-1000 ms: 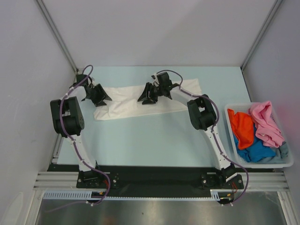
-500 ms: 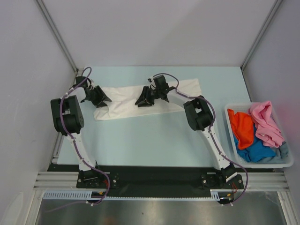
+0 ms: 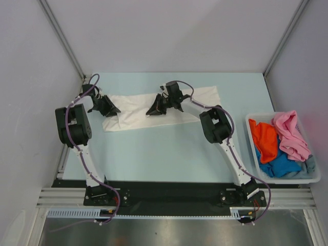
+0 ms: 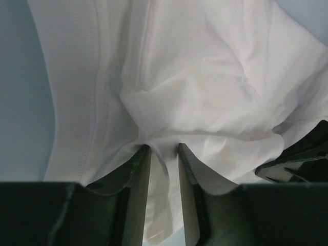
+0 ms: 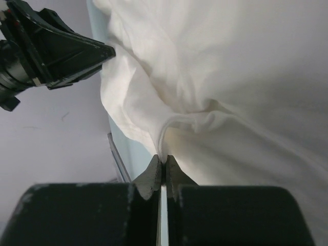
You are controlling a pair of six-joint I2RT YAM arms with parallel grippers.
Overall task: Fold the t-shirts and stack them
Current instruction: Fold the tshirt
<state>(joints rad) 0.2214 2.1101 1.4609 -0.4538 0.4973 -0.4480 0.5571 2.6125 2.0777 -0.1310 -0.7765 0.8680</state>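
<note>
white t-shirt (image 3: 133,110) rumpled, spread across table (image 3: 169,148) at 12 o'clock | left gripper (image 4: 161,149) closing on cloth at its 9 o'clock end | right gripper (image 5: 163,160) pinched tight on a mid-shirt fold | pink t-shirt (image 3: 292,134), orange t-shirt (image 3: 264,139), bright blue t-shirt (image 3: 282,165) heaped in bin (image 3: 313,178) at 3 o'clock

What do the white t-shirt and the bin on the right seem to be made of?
The white t-shirt looks like soft, matte cloth, perhaps cotton: it creases and has a stitched hem. The bin looks like pale, smooth, stiff plastic: straight walls and a rim.
</note>
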